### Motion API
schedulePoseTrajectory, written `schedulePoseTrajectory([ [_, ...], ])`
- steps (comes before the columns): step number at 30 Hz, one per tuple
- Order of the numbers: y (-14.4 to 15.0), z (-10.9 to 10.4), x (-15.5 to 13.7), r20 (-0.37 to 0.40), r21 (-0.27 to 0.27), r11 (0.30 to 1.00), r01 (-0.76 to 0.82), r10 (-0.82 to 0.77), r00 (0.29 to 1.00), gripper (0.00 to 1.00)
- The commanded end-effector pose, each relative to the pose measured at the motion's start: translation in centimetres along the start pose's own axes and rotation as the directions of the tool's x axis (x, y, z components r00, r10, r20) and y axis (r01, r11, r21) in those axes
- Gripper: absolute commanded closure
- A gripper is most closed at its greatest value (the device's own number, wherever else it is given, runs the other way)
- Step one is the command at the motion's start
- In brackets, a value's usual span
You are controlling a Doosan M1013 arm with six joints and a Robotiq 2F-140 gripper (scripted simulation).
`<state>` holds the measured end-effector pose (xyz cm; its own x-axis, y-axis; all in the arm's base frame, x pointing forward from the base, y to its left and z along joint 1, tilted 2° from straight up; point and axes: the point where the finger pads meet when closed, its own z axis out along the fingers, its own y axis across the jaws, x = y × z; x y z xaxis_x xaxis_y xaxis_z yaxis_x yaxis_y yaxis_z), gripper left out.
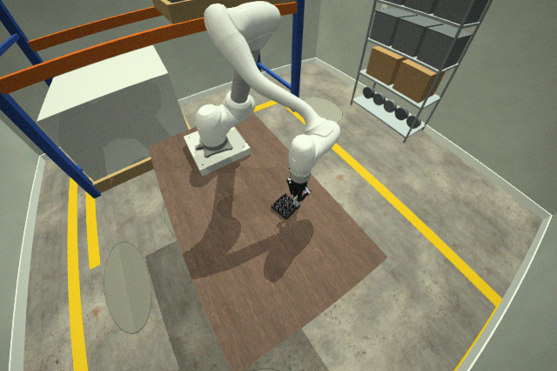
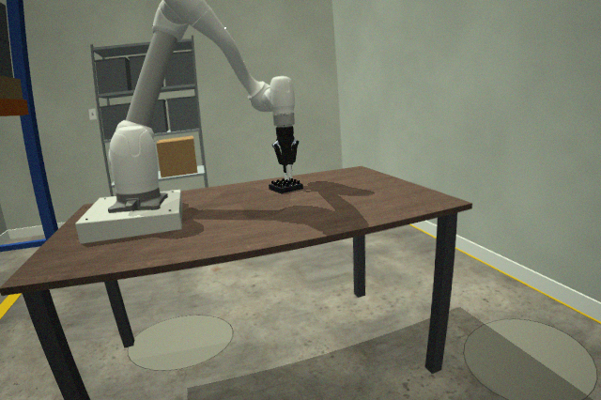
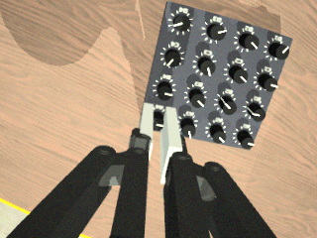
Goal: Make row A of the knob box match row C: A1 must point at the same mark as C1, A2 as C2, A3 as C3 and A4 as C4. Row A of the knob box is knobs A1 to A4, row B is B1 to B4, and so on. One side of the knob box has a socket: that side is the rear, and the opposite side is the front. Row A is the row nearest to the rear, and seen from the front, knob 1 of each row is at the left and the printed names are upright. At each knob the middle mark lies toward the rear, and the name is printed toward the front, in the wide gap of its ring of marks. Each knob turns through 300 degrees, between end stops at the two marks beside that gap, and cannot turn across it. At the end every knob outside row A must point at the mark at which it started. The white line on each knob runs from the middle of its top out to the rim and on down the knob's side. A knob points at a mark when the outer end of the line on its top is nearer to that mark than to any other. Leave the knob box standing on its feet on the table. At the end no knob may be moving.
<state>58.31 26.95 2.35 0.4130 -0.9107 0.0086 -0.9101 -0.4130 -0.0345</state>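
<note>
Knob box (image 1: pixel 284 206) (image 2: pixel 285 188) (image 3: pixel 221 84) at two o'clock from the gripper (image 1: pixel 296 200) (image 2: pixel 288 176) (image 3: pixel 157 120) in the wrist view.
The fingers stand narrow over knob A4 (image 3: pixel 158 120); cannot tell whether they grip.

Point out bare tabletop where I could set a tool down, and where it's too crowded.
Bare patches: the table beyond the arm's shadow, toward the end away from the base; also the strip between base and knob box, though partly shadowed. Crowded: around the gripper, its fingertips at the box's edge.

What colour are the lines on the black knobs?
White; the wrist view shows the knobs best.
</note>
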Motion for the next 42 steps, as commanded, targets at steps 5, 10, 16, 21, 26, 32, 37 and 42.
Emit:
schedulePoseTrajectory([
  [5,0.0,-0.01,0.0,0.0,0.0,1.0,0.0,0.0,1.0,0.95],
  [10,0.0,-0.01,0.0,0.0,0.0,1.0,0.0,0.0,1.0,0.95],
  [16,0.0,-0.01,0.0,0.0,0.0,1.0,0.0,0.0,1.0,0.95],
  [21,0.0,-0.01,0.0,0.0,0.0,1.0,-0.003,0.003,1.0,0.95],
  [26,0.0,-0.01,0.0,0.0,0.0,1.0,-0.01,0.01,1.0,0.95],
  [32,0.0,-0.01,0.0,0.0,0.0,0.999,-0.036,0.036,0.999,0.95],
  [37,0.0,-0.01,0.0,0.0,0.0,0.997,-0.075,0.075,0.997,0.95],
  [42,0.0,-0.01,0.0,0.0,0.0,0.994,-0.107,0.107,0.994,0.95],
])
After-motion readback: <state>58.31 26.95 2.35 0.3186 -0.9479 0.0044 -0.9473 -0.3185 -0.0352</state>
